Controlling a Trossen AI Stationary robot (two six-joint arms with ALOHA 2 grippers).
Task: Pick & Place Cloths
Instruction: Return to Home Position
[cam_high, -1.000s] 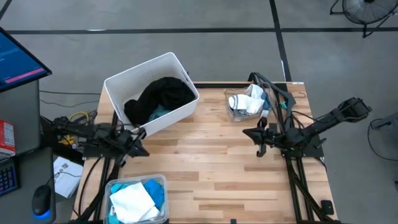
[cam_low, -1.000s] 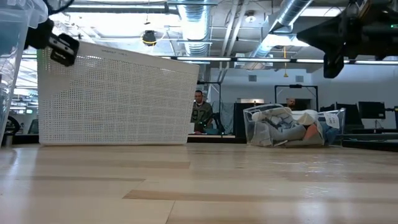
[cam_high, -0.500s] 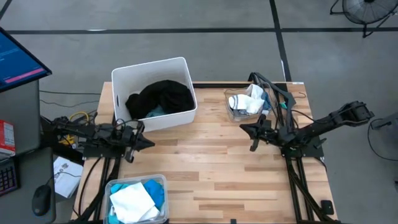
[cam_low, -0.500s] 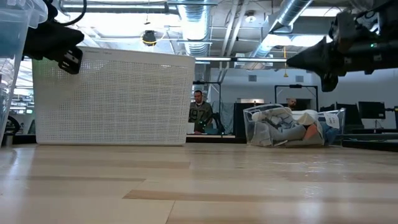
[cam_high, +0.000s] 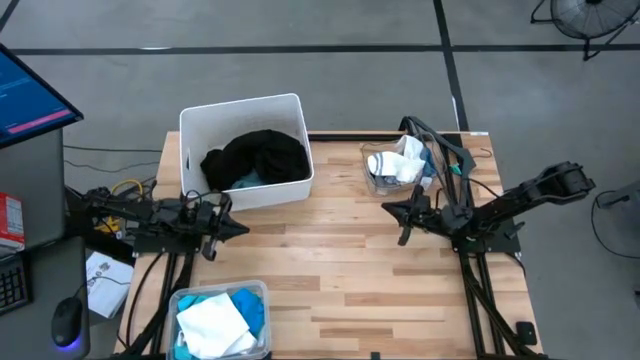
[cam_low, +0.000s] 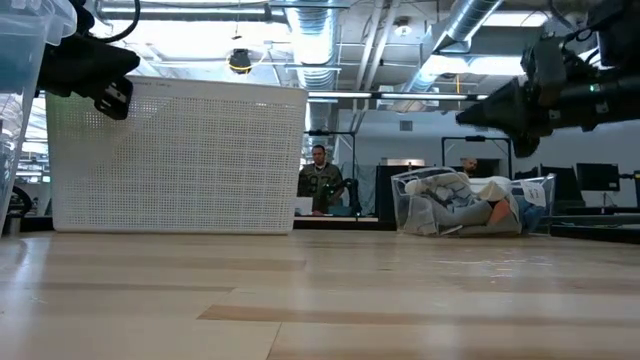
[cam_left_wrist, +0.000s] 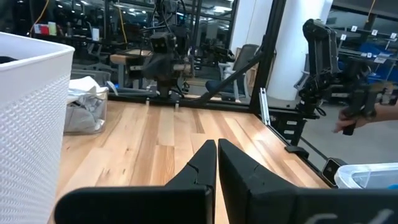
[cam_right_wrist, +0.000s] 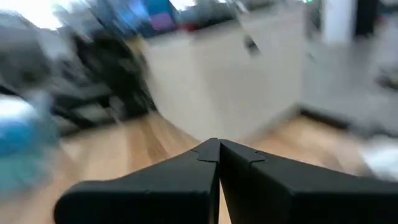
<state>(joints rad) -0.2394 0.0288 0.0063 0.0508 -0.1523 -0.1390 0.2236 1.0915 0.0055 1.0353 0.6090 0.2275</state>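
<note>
A white rigid bin stands at the table's far left and holds a large black cloth lying over a teal one. A clear tub at the far right holds white and blue cloths. Another clear tub at the near left holds turquoise and white cloths. My left gripper is shut, just near of the bin and apart from it. My right gripper is shut, above bare wood beside the far tub.
Bare wooden table lies between the two arms and toward the near right. In the low view the bin fills the left and the far tub sits right of centre; a person is in the room behind. Cables run by the far tub.
The white bin has turned from skewed to square with the table's edges and now sits a little farther left. My left gripper has moved slightly toward the far edge. My right gripper has moved slightly toward the table's left and is still moving.
</note>
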